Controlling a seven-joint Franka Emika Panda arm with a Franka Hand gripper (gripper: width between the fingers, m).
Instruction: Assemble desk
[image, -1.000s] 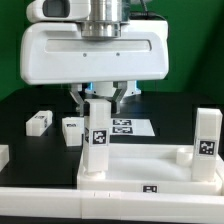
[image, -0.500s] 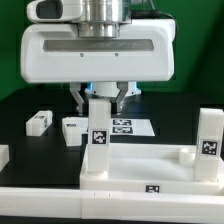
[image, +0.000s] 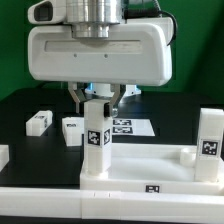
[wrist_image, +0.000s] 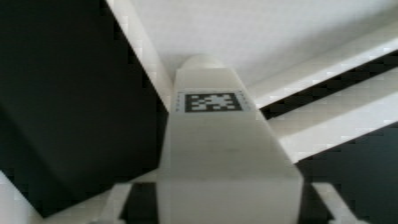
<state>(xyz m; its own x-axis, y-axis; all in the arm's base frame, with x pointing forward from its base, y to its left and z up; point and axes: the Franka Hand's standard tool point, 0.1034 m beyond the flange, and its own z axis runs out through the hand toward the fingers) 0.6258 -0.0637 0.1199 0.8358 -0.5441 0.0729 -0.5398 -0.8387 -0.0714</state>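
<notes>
The gripper (image: 96, 97) was clamped narrowly on the top of an upright leg (image: 97, 142), whose foot sat straight below it at a corner of the tabletop (image: 150, 162). A tilted or off-centre leg could jam when pressed or turned, or drag the panel; a weak grip could slip. Nothing here was a true container. The rimmed tabletop carried only that leg and a second leg (image: 207, 135) standing well off to the gripper's side.

The leg (image: 97, 140) looks like smooth, matt white plastic, and the tabletop panel (image: 150, 163) like the same plastic with a faint sheen. The surface (image: 25, 98) is matt black. The housing (image: 98, 55) looks like glossy white plastic, and the cylinder (image: 98, 12) above it like ribbed metal.
</notes>
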